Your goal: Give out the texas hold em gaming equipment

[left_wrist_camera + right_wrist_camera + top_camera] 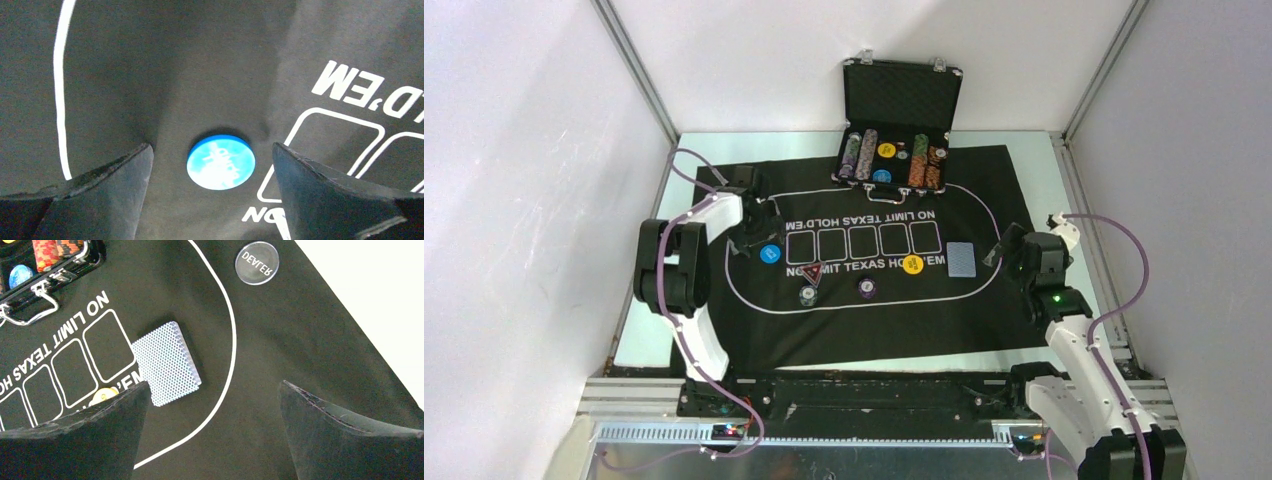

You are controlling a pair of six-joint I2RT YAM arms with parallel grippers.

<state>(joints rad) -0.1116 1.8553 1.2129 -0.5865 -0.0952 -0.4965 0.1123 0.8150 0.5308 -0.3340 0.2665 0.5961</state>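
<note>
Nearest us, the left end effector (211, 147) stands wide with nothing held, one finger on either side of the blue button (221, 162). The button lies flat on the black felt mat (150, 60) at the left end of the white oval. We judge the main risk to be here: the button is thin and the felt is soft. Fingers that close too high would slide over it, and fingers that close too low could drag and bunch the felt, popping the button out or shifting the pieces nearby. Whether the fingertips touch the felt we cannot tell.

The right end effector (214, 384) is also wide and empty, near the deck of cards (165, 362) at the oval's right end. A careless nudge there could fan the deck out. The clear DEALER button (256, 262) lies outside the oval line, near the mat's edge.

Towards the oval's near side lie a yellow button (912, 265), a purple chip (867, 288) and a dark chip (809, 293). The open case (899, 100) of chips stands at the far edge, clear of both arms. Nothing blocks the blue button.
</note>
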